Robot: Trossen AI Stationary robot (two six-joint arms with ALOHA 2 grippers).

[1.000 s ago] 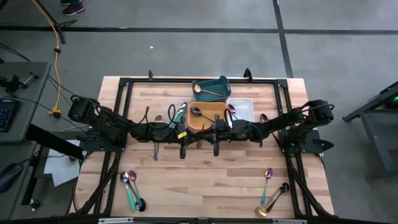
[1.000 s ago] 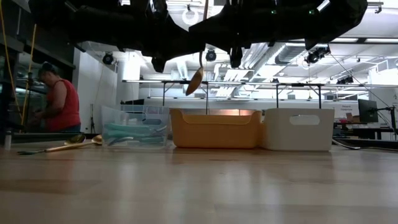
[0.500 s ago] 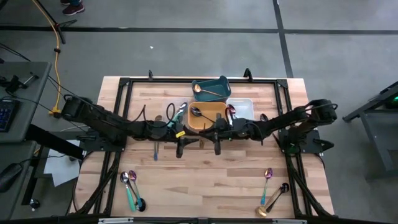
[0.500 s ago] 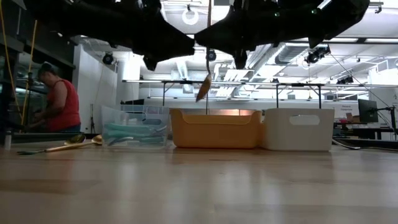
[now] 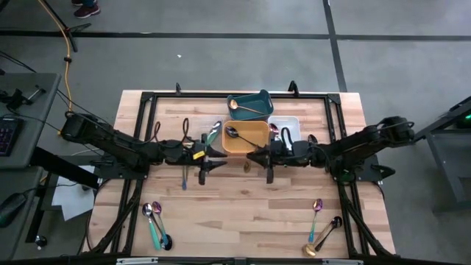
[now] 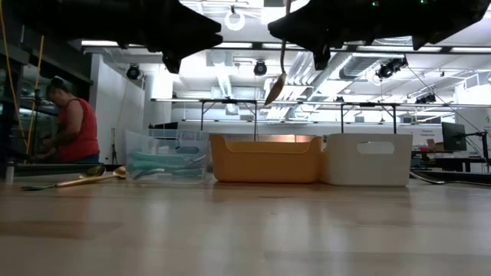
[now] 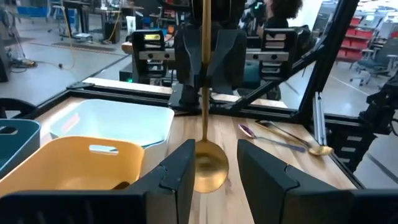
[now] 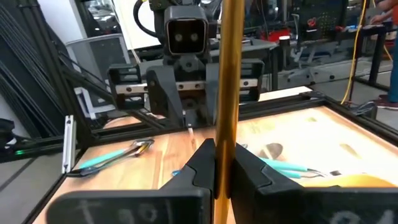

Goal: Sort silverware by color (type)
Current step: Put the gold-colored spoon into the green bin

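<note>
Right tool (image 8: 219,163) clamped on gold spoon (image 6: 275,84), hanging bowl-down above bench (image 5: 243,210); left tool (image 7: 211,165) apart, seemingly empty, facing it.

Gold spoon (image 7: 205,163) — teal tray

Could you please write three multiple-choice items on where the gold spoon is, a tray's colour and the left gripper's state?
1. Where is the gold spoon?
A. In the orange tray
B. Hanging above the table
C. Flat on the table
2. What colour is the tray between the clear and white trays?
A. Teal
B. Black
C. Orange
3. How is the left gripper?
A. Open
B. Shut on a spoon
C. Shut on a tray

1 B: the gold spoon hangs from the right gripper.
2 C: the orange tray stands between the clear tray and white tray.
3 A: the left gripper has its fingers apart, holding nothing.
</note>
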